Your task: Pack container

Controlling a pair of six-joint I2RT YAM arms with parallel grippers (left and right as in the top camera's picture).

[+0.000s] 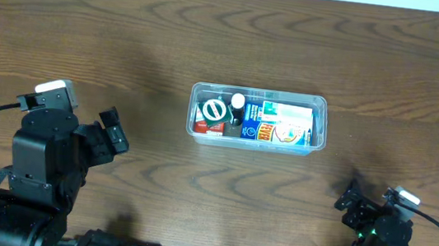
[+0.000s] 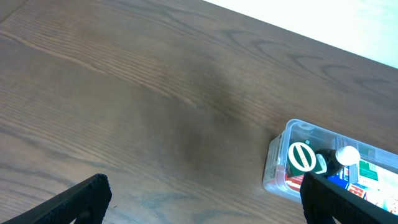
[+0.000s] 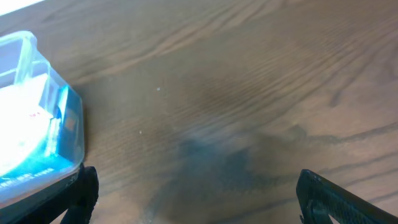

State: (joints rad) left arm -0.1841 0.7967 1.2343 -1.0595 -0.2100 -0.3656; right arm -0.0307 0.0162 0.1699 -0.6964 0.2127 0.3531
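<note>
The container (image 1: 316,124) lies near the middle of the dark wood-grain desk (image 1: 90,25), its long sides running from 9 o'clock to 3 o'clock in the overhead view. It is a shallow, clear, colourless plastic tub, rectangular with rounded corners and a raised rim all round. Its walls are see-through, so the contents show from the side in both wrist views. No lid is on it.

The tub is packed close to full. At its 9 o'clock end sits a round green-and-white disc (image 1: 215,111), with something red (image 1: 202,126) just below it toward 6 o'clock. Just beside the disc, toward 3 o'clock, is a small white cap (image 1: 238,101) on a dark body. The 3 o'clock half is filled by blue-and-white boxes (image 1: 288,114); the print on them is too small to read.

The left claw (image 1: 113,130) hangs over bare desk at roughly 9 o'clock from the tub, well apart from it. Its fingers are spread wide with nothing between them. In its own view the tub's corner shows at 4 o'clock.

The right claw (image 1: 346,202) is at about 4 o'clock from the tub, apart from it. It too gapes wide and is empty, with only bare wood between its fingers in its own view.
</note>
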